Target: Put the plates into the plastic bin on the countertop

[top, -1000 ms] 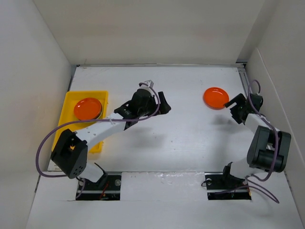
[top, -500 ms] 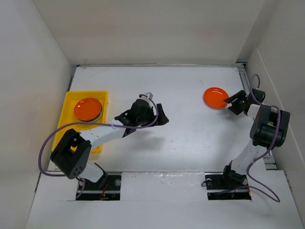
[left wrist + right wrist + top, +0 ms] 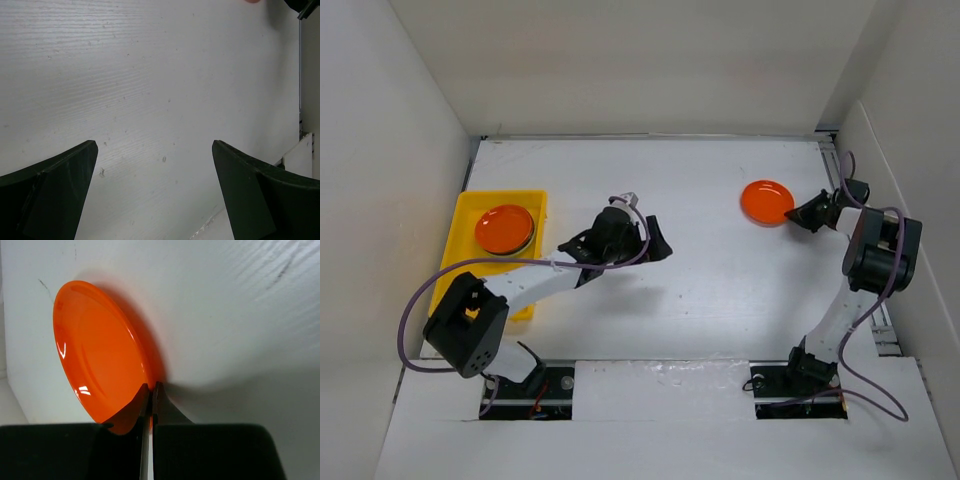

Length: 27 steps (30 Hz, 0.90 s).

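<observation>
- nearest me, the left gripper [image 3: 663, 238] hangs over the middle of the countertop [image 3: 720, 300], jaws spread wide with nothing between them; its own camera shows only bare white surface below.
- off to the left, the yellow bin [image 3: 505, 194] lies against the side wall, well apart from the right arm. a second orange plate [image 3: 504, 227] already sits in its far half, with a darker edge showing under it, perhaps other plates, though i cannot tell how many.
- further back on the right, the right gripper [image 3: 151, 390] is squeezed down to a sliver on the near rim of the orange plate [image 3: 100, 350]. the plate looks tilted, with a shadow beneath, so i judge it pinched rather than merely touched.
- no other loose plate shows on the countertop, so this one looks like the last to go.
- the step in hand, as i read it, is the pick of this plate: the grasp is made, the carry not begun.
- the next move calls for a clean lift, then a long sweep across to the bin, or a hand-over to the waiting left gripper. a thin rim pinch could let the plate swing or slip.
</observation>
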### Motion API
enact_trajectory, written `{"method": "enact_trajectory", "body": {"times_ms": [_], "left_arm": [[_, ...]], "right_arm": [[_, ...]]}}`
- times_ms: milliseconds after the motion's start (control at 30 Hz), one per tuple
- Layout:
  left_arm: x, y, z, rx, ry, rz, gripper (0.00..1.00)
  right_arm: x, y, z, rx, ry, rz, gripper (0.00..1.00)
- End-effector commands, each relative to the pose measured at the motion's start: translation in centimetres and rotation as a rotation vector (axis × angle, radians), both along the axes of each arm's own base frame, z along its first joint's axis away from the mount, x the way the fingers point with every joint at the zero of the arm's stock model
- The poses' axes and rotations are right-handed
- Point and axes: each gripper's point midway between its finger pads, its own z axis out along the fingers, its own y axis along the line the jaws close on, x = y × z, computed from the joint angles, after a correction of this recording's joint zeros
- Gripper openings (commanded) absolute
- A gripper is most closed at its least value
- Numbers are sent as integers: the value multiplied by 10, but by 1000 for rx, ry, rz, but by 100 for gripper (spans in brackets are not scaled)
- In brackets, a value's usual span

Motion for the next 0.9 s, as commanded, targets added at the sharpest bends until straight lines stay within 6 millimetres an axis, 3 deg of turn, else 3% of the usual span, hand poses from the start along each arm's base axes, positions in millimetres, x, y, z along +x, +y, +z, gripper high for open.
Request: {"method": "enact_trajectory", "body": {"times_ms": [0, 100, 167, 200, 233, 300, 333, 367, 400, 433, 467, 533, 567, 700, 767, 833, 867], "left_arm": [[6, 5, 17, -13, -24, 27, 100], [13, 12, 17, -17, -21, 48, 100], [20, 12, 26, -32, -40, 59, 100], [24, 7, 33, -46, -46, 49, 100], [30, 4, 36, -46, -63, 28, 100], [33, -8, 49, -74, -80, -25, 100], [42, -15, 67, -96, -111, -25, 100], [45, -20, 69, -103, -110, -36, 100], [47, -24, 74, -109, -121, -54, 100], [54, -29, 89, -128, -147, -55, 100], [57, -33, 87, -119, -143, -68, 100], [61, -36, 87, -107, -125, -68, 100], [66, -38, 94, -109, -136, -60, 100], [72, -38, 87, -91, -131, -40, 100], [73, -36, 85, -80, -126, -29, 100], [74, -34, 77, -63, -111, -22, 94], [74, -34, 77, -63, -111, -22, 86]], "right_arm": [[12, 9, 7, -16, -14, 47, 0], [14, 29, 14, -42, -30, 98, 0], [12, 47, 40, -76, -83, 135, 0], [12, 65, 50, -113, -103, 167, 0], [6, 76, 75, -142, -167, 179, 0], [-3, 92, 95, -195, -227, 179, 0], [-17, 115, 93, -198, -234, 221, 0], [-26, 126, 117, -214, -293, 234, 0], [-32, 139, 125, -208, -325, 255, 0], [-41, 164, 132, -196, -354, 316, 0], [-51, 177, 131, -185, -376, 351, 0], [-67, 200, 151, -98, -453, 428, 0], [-73, 210, 150, -60, -480, 458, 0], [-95, 242, 173, 75, -569, 586, 0], [-99, 247, 181, 75, -592, 600, 0], [-101, 247, 187, 79, -603, 597, 0], [-101, 249, 191, 85, -614, 611, 0]]}}
